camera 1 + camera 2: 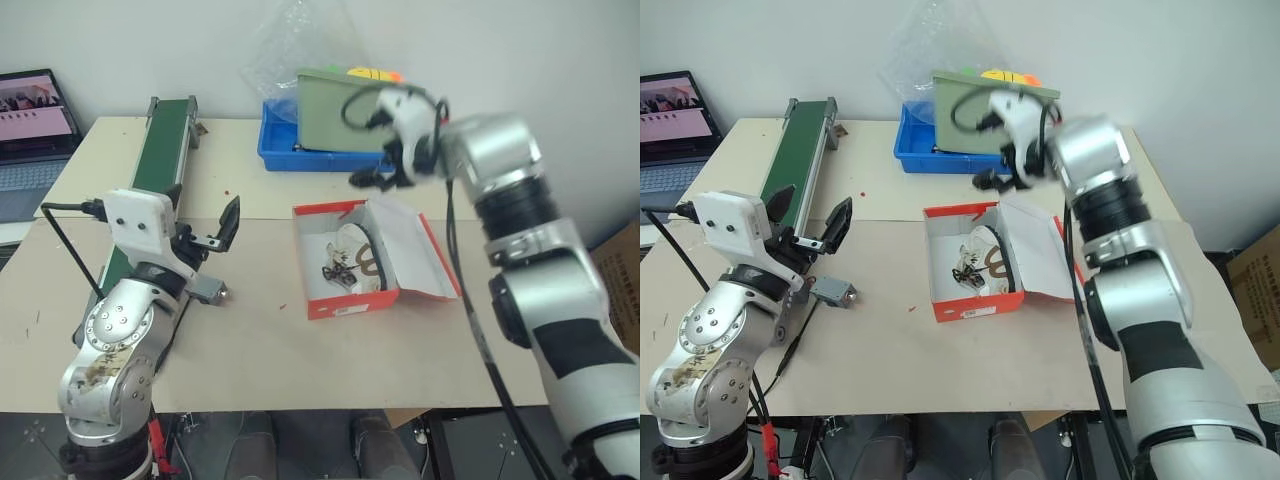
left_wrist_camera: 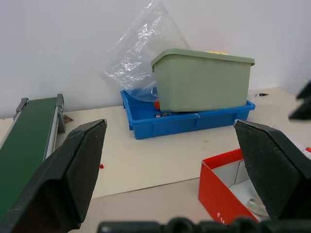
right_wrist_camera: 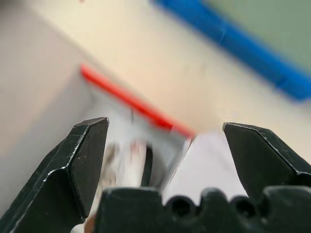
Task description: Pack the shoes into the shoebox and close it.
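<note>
Hovering above the shoebox (image 1: 345, 300), right gripper (image 1: 375, 178) fingers spread, left gripper (image 1: 215, 235) raised, fingers spread

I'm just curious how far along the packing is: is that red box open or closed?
Open. The shoebox shows its white inside with a shoe in it, and its lid flap leans back to one side.

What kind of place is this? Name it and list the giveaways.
Probably a robotics lab or test workspace: plain tables against a bare wall, a small green conveyor belt, a laptop off to the side, and a blue tray holding a green bin.
</note>
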{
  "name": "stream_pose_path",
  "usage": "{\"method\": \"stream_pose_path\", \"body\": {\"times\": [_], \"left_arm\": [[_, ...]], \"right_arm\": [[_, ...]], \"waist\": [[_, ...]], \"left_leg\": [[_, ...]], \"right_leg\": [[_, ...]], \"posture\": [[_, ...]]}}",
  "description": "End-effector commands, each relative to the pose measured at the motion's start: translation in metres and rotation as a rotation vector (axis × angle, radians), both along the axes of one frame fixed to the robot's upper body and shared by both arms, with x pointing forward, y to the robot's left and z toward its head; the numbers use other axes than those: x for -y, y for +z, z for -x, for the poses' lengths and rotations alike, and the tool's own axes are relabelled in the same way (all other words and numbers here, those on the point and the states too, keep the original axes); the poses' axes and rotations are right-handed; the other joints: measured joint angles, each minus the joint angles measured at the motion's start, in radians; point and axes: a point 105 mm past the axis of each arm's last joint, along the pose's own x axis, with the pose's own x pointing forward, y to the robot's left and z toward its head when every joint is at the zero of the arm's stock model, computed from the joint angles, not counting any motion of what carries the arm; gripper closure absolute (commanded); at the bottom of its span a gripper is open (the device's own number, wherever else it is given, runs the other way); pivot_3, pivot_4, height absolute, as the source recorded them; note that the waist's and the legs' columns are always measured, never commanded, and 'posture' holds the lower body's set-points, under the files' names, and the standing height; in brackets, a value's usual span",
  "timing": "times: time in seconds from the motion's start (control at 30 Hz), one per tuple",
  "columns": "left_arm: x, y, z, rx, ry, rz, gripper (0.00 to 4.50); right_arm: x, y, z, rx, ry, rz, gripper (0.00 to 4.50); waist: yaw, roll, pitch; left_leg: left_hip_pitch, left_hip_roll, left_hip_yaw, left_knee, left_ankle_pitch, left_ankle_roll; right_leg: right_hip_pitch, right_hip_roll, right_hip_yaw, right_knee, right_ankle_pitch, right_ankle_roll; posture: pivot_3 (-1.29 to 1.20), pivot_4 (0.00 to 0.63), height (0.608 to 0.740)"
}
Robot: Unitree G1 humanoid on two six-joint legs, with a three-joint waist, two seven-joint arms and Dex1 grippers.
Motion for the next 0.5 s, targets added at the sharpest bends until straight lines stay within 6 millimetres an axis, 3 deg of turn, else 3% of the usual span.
{"method": "stream_pose_path", "body": {"times": [0.03, 0.17, 0.27, 0.4, 0.5], "left_arm": [[-0.010, 0.012, 0.000, 0.043, 0.040, -0.020, 0.00], [-0.029, 0.006, -0.005, 0.002, 0.138, -0.037, 0.00], [-0.045, 0.002, -0.006, -0.021, 0.201, -0.041, 0.00], [-0.055, -0.003, -0.001, -0.044, 0.219, -0.033, 0.00], [-0.065, -0.009, 0.004, -0.066, 0.253, -0.078, 0.00]], "right_arm": [[-0.003, 0.051, 0.011, 0.230, 0.121, -0.175, 0.01], [0.002, 0.042, 0.026, 0.323, 0.285, -0.198, 0.01], [-0.001, 0.019, 0.046, 0.393, 0.456, -0.131, 0.01], [-0.002, -0.022, 0.069, 0.310, 0.608, -0.092, 0.01], [-0.001, -0.031, 0.077, 0.259, 0.637, -0.151, 0.01]], "waist": [[0.002, 0.000, 0.000], [0.005, -0.001, -0.001], [0.003, -0.001, -0.001], [-0.002, -0.001, -0.001], [-0.008, -0.001, -0.001]], "left_leg": [[0.000, 0.000, 0.000, 0.000, 0.000, 0.000], [0.000, 0.000, 0.000, 0.002, 0.000, 0.000], [0.000, 0.000, 0.000, 0.001, 0.000, 0.000], [0.000, 0.000, 0.000, 0.001, 0.000, 0.000], [0.000, 0.000, 0.000, 0.001, 0.000, 0.000]], "right_leg": [[0.000, 0.000, 0.000, 0.000, 0.000, 0.000], [0.001, 0.000, 0.000, 0.000, 0.000, 0.000], [0.001, 0.000, 0.000, 0.000, 0.000, 0.000], [0.001, 0.000, 0.000, 0.000, 0.000, 0.000], [0.001, 0.000, 0.000, 0.001, 0.000, 0.000]], "posture": [[0.00, 0.150, 0.740], [0.00, 0.150, 0.740], [0.00, 0.150, 0.740], [0.00, 0.150, 0.740], [0.00, 0.150, 0.740]]}}
